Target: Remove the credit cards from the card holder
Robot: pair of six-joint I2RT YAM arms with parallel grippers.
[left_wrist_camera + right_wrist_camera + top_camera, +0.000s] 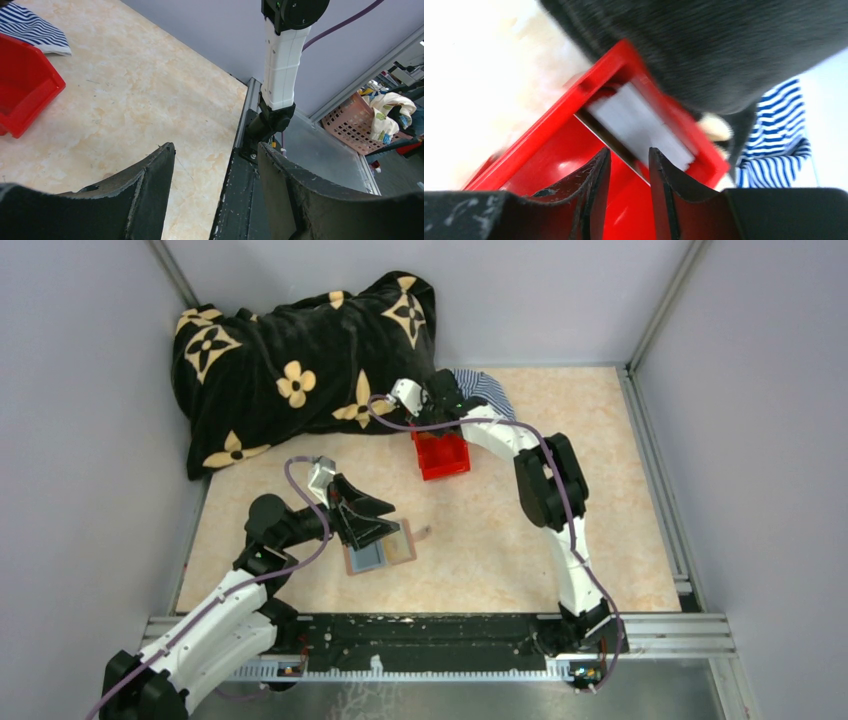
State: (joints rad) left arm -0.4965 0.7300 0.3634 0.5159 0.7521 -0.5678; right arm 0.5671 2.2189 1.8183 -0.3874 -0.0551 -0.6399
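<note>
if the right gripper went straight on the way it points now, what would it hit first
Most likely the pale grey card in the red bin, just ahead of the jaws of the right gripper. The view is blurred, so depth is uncertain.

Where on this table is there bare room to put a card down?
Bare: the stretch between the card holder and the right arm, and the far right corner past the striped cloth. Crowded: around the red bin and blanket.

My right gripper [629, 152] is black; the bin [549, 150] red; the card [639, 125] pale grey; the blanket [300, 360] black with tan flowers; the cloth [774, 130] blue-and-white striped.
</note>
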